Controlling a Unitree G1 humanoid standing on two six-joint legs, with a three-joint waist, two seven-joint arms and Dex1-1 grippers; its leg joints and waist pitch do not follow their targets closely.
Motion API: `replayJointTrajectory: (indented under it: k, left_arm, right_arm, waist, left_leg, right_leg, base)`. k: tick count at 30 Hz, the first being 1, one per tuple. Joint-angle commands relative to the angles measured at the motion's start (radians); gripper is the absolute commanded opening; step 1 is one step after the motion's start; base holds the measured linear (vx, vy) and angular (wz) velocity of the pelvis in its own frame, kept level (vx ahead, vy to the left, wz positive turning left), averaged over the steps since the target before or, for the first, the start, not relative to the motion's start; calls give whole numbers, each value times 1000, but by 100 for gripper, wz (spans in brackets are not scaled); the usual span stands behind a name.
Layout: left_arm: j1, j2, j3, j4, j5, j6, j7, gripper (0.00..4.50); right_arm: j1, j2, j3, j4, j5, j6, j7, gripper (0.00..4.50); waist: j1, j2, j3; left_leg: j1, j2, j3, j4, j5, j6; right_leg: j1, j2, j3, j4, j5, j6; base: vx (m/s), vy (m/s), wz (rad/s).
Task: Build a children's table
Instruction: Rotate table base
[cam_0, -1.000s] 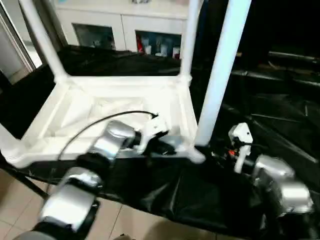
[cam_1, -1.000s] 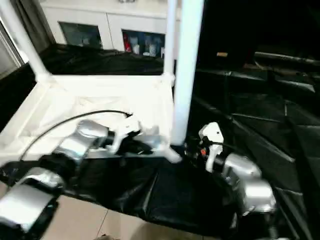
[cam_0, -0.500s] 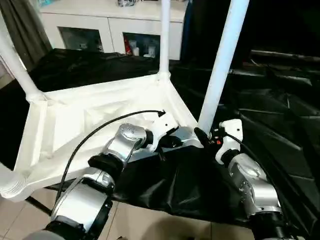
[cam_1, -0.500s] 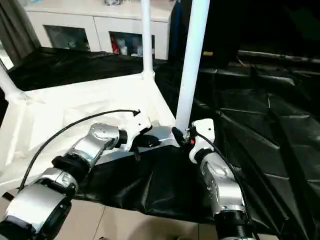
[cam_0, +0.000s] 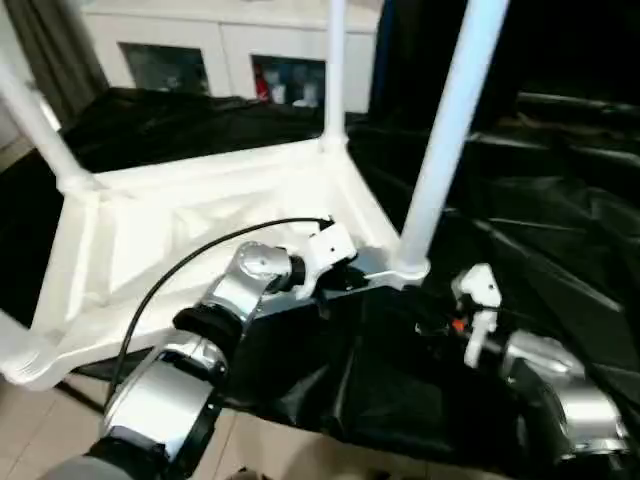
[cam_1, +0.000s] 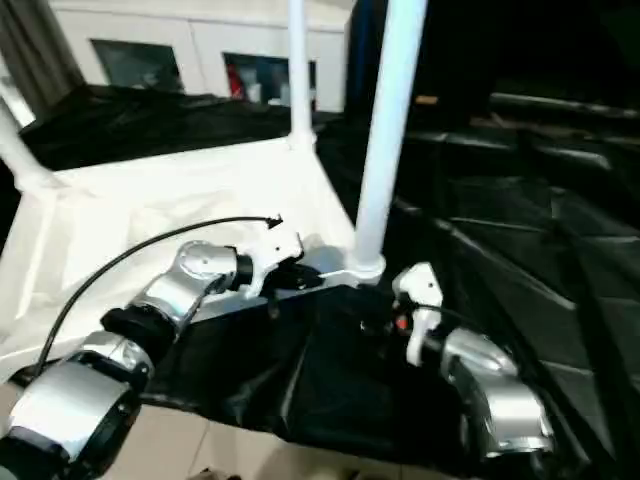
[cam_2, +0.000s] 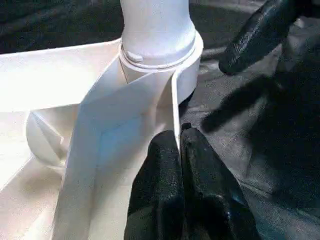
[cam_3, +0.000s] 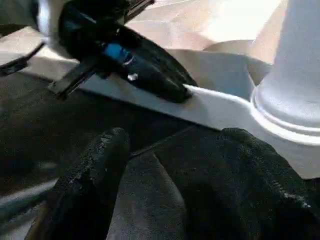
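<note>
While your left gripper (cam_2: 179, 150) pinches the upturned table top's (cam_0: 150, 230) rim beside the seated near leg (cam_0: 440, 150), your right gripper (cam_3: 170, 165) hangs released nearby, so maybe press that socket tight next.

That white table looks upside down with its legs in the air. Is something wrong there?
Nothing looks broken. The table top lies ribbed side up on the black sheet, its legs upright in the corner sockets. The left gripper pinches its rim; the right gripper hangs open nearby. One corner overhangs the sheet's edge.
</note>
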Motion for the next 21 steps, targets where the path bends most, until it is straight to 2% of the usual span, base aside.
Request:
replayJointTrajectory:
  k: [1,2,3,4,5,6,7,8,9,10,11,12,13,14,15,16,17,18,19,20,21]
  left_arm:
    - [0,12,43,-34,-36,-37,12,0]
    - [4,14,49,-43,-44,-36,11,0]
    - [21,24,77,-93,-76,-5,7,0]
    - [31,30,82,-117,-86,12,-2,45]
    - [37,34,85,-133,-92,24,-9,56]
    - [47,40,88,-158,-101,42,-20,56]
    - [85,62,101,-256,-130,119,-46,56]
    - [91,66,104,-273,-135,132,-49,82]
    - [122,85,119,-356,-155,196,-52,82]
    - [153,106,134,-438,-174,252,-51,97]
    - [173,120,146,-487,-182,284,-42,97]
    - [193,134,155,-531,-191,311,-38,108]
    - [203,140,161,-554,-195,326,-35,108]
    - [214,146,167,-577,-199,342,-32,127]
    - [215,147,167,-580,-200,343,-32,139]
    - [266,176,187,-672,-215,404,-23,143]
    - [306,201,199,-730,-221,438,-22,143]
    - [356,233,209,-805,-232,481,-25,146]
    - [376,245,212,-834,-236,499,-26,157]
    - [413,264,224,-875,-244,527,-29,172]
    - [442,278,231,-917,-253,562,-25,183]
  right_arm:
    - [-17,-35,-40,-43,43,21,48,317]
    - [-18,-41,-41,-49,51,29,56,317]
    - [-20,-60,-32,-72,66,45,84,317]
    - [-20,-60,-26,-79,69,50,89,319]
    - [-20,-60,-23,-84,71,52,93,319]
    - [-19,-60,-16,-90,73,55,97,319]
    - [-23,-39,1,-96,66,46,83,319]
    - [-23,-36,4,-97,66,45,81,319]
    - [-26,-15,15,-104,72,48,72,319]
    - [-26,3,28,-113,84,58,68,319]
    - [-26,15,39,-117,85,58,65,319]
    - [-27,26,50,-117,81,56,57,319]
    - [-28,32,54,-118,82,58,54,319]
    - [-29,38,58,-119,82,59,51,319]
    - [-29,39,58,-119,82,59,51,319]
    - [-43,74,72,-104,59,42,10,319]
    - [-60,110,76,-79,36,18,-33,319]
    - [-81,151,78,-51,14,-5,-86,319]
    - [-89,166,78,-40,7,-13,-107,319]
    - [-103,192,81,-20,-1,-26,-133,319]
    - [-110,209,84,-10,-6,-33,-148,319]
  waist:
    - [5,-20,-69]
    - [7,-20,-71]
    - [9,-17,-69]
    - [10,-17,-67]
    - [10,-19,-68]
    - [10,-15,-67]
    - [10,-13,-69]
    - [7,-13,-63]
    - [7,-14,-62]
    - [7,-20,-61]
    - [2,-28,-56]
    - [1,-23,-55]
    - [1,-23,-55]
    - [0,-21,-52]
    - [-1,-21,-52]
    - [1,-33,-56]
    - [2,-29,-53]
    - [-8,-28,-54]
    - [-8,-28,-54]
    - [-15,-24,-53]
    - [-17,-32,-48]
  left_leg:
    - [3,41,-6,-50,-100,151]
    - [-4,38,-6,-46,-67,167]
    - [-6,36,-5,-44,-65,172]
    - [-7,36,-4,-42,-77,177]
    - [-8,37,-4,-42,-82,174]
    - [-5,37,-2,-41,-102,171]
    - [-3,39,-2,-42,-106,165]
    - [-4,43,-1,-48,-125,148]
    - [0,42,0,-47,-145,140]
    - [3,47,-1,-52,-164,121]
    - [1,46,0,-56,-180,109]
    - [6,47,0,-58,-199,93]
    - [6,47,0,-58,-199,93]
    - [9,46,1,-61,-210,76]
    - [10,46,1,-61,-215,71]
    - [16,52,3,-61,-210,59]
    - [14,50,4,-63,-202,61]
    - [3,50,1,-68,-188,45]
    - [3,50,1,-68,-188,45]
    - [13,50,3,-69,-205,30]
    - [14,49,7,-70,-214,28]
  right_leg:
    - [55,-54,37,-40,-49,-274]
    - [59,-52,34,-31,5,-277]
    - [56,-52,33,-30,13,-276]
    - [56,-52,33,-29,17,-281]
    - [58,-53,33,-26,14,-282]
    - [53,-51,31,-31,-20,-285]
    - [54,-51,30,-30,-31,-288]
    - [48,-47,30,-32,-73,-292]
    - [44,-45,30,-36,-105,-286]
    - [46,-51,33,-33,-142,-284]
    - [43,-48,33,-40,-193,-267]
    - [39,-48,34,-42,-241,-249]
    - [39,-48,34,-42,-241,-249]
    - [34,-45,36,-49,-287,-226]
    - [33,-44,36,-51,-295,-217]
    - [30,-45,39,-43,-268,-219]
    - [28,-46,40,-44,-262,-221]
    - [34,-45,37,-36,-258,-208]
    - [34,-45,37,-36,-258,-208]
    - [25,-41,38,-37,-251,-210]
    - [20,-39,40,-41,-251,-211]
  base:
    - [0,0,0]
    - [0,0,0]
    - [0,0,0]
    - [0,0,0]
    - [0,0,0]
    - [0,0,0]
    - [0,0,0]
    - [0,0,0]
    - [0,0,0]
    - [0,0,0]
    - [0,0,0]
    - [0,0,0]
    - [0,0,0]
    - [0,0,0]
    - [0,0,0]
    - [0,0,0]
    - [0,0,0]
    - [0,0,0]
    - [0,0,0]
    - [0,0,0]
    - [0,0,0]
